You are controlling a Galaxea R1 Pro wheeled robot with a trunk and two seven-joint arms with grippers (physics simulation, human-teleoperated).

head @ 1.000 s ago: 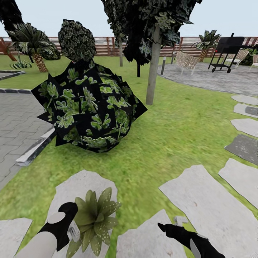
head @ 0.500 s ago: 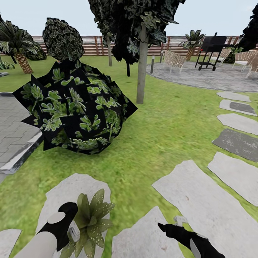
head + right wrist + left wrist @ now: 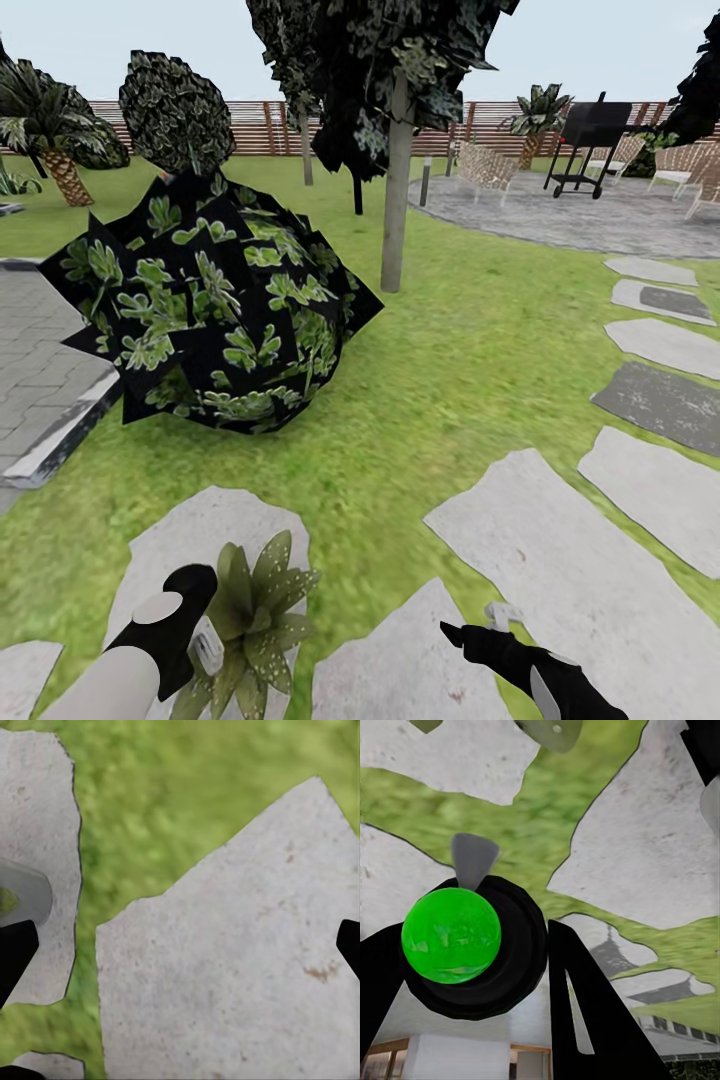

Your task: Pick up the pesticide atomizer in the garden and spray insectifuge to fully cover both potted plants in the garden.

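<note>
Head view: the black two-fingered left gripper (image 3: 192,640) is holding the small black pesticide atomizer (image 3: 207,652), just beside a low dull-green rosette potted plant (image 3: 255,610) on a grey stepping stone (image 3: 190,530).

Left wrist view: both fingers appear to be clamping its round body.

Right wrist view: the black right gripper (image 3: 180,945) is hanging spread, empty.

Judgement: light, rigid, smooth plastic. It is best held at the body, leaving trigger and nozzle free.
</note>
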